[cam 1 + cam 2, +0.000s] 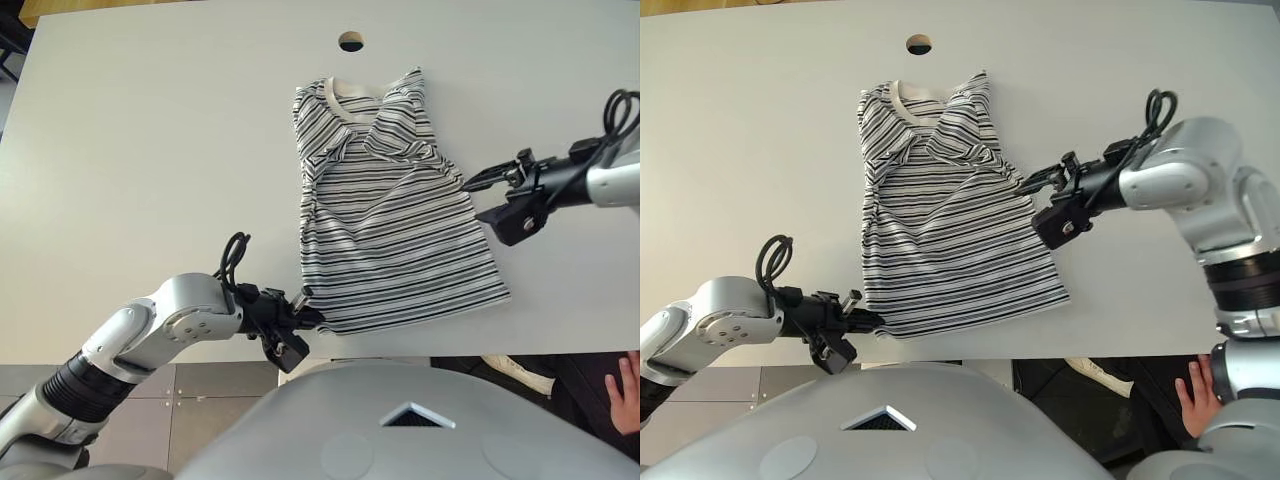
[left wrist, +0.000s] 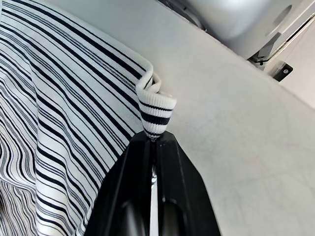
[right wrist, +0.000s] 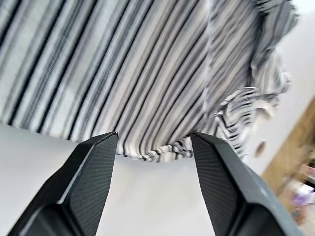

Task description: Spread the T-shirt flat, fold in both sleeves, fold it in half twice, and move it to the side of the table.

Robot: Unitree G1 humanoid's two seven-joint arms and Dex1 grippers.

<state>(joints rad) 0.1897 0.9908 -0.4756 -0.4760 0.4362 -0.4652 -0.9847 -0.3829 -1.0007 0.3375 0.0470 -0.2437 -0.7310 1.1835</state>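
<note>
Left jaws are pinched tight on the T-shirt [image 1: 390, 210], gripping a small fold of its hem corner [image 2: 156, 105]. This is the corner farthest from the round hole [image 1: 351, 41] in the bench [image 1: 150, 150], on the robot's left. Right jaws stand wide and hold nothing. They are set against the shirt's right side edge [image 3: 162, 152], about halfway between the hole end and the hem, with the cloth edge lying between the two tips.

The striped shirt lies lengthwise on the bench with its collar [image 1: 345, 95] just short of the hole and its hem toward the robot. It forms a narrow panel, and the cloth below the collar is bunched and creased.

Both sleeves look turned in, so the step in hand is probably the first fold in half, started from the hem. The next move calls for the right jaws to take a firm bite on their side of the cloth, gathering all the layers. Both arms would then lift evenly and carry the hem toward the hole, with the cloth kept taut so the rumpled part near the collar does not drag.
</note>
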